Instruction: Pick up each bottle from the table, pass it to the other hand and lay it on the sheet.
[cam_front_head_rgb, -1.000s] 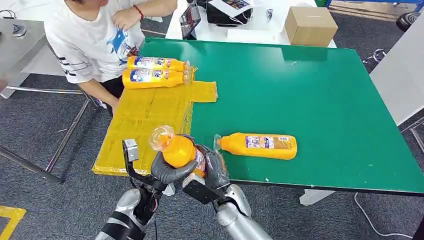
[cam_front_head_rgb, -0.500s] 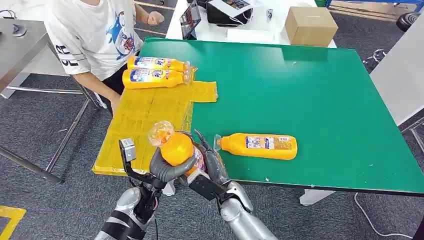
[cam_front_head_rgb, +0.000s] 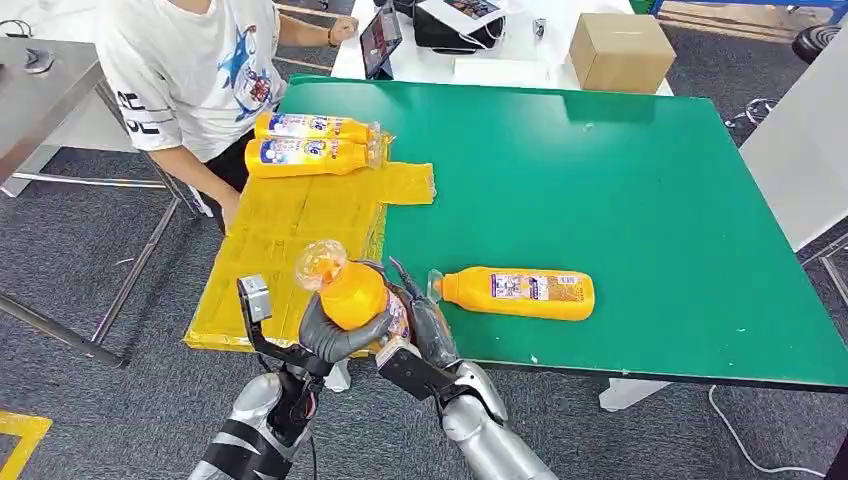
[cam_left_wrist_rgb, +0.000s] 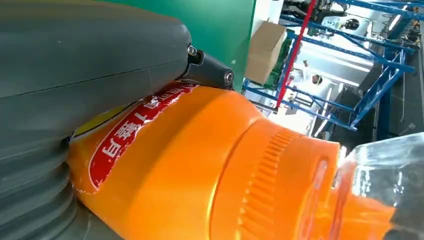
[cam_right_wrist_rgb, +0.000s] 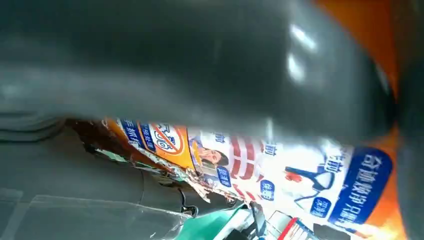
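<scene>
An orange bottle (cam_front_head_rgb: 352, 293) with a clear cap stands tilted above the table's near edge, cap pointing up and left. My left hand (cam_front_head_rgb: 335, 338) grips its body from below; the left wrist view has the bottle (cam_left_wrist_rgb: 200, 170) pressed against that hand (cam_left_wrist_rgb: 75, 60). My right hand (cam_front_head_rgb: 422, 325) lies against the bottle's right side with its fingers straightened, and the label (cam_right_wrist_rgb: 280, 170) is close under it (cam_right_wrist_rgb: 200, 65). A second bottle (cam_front_head_rgb: 520, 292) lies on the green table (cam_front_head_rgb: 620, 200). Two more bottles (cam_front_head_rgb: 315, 127) (cam_front_head_rgb: 310, 155) lie on the yellow sheet (cam_front_head_rgb: 290, 240).
A person in a white shirt (cam_front_head_rgb: 190, 70) stands at the table's far left corner, one arm hanging by the sheet's edge. A cardboard box (cam_front_head_rgb: 620, 50) and a tablet (cam_front_head_rgb: 380, 40) sit on the white table behind. A grey table (cam_front_head_rgb: 40, 90) stands further left.
My right hand's fingers have uncurled from the bottle and now point up beside it, while my left hand keeps its grip. The person has straightened up and reached the raised arm out toward the white table.
</scene>
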